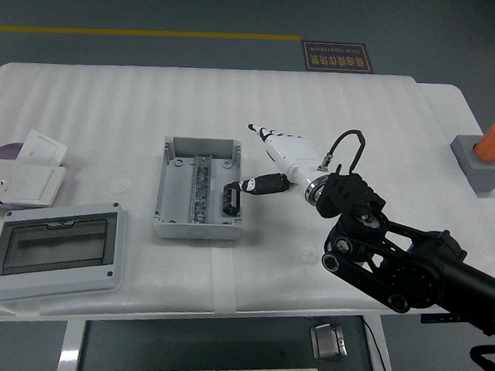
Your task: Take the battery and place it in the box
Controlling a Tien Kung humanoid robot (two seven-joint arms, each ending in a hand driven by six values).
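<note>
Head view: the white table (335,107) stretches across the picture, and the gray box (198,188) sits open near its middle, its long sides running toward the near edge. A metal rail runs down the middle of the box. The battery (229,199), a small dark cylinder, lies inside the box against its right wall, toward the near end, lengthwise along that wall.

The right hand (275,158), white with dark fingertips, comes in from the lower right on a heavy black arm (401,260). Its fingers are spread apart and grip nothing: one finger (259,130) points up and away over the table, while the thumb (260,184) reaches left toward the box, its tip just beside the battery at the box's right wall. Whether the tip touches the battery cannot be told. A black cable loops over the wrist.

At the left edge of the table lie a white socket plate (24,174) and a purple disc (3,150) partly under it. In front of them rests a gray cover with a dark window (55,247). At the far right stands a gray block with an orange peg (485,155) tilted in it. On the floor beyond the table runs a yellow line (147,33).
</note>
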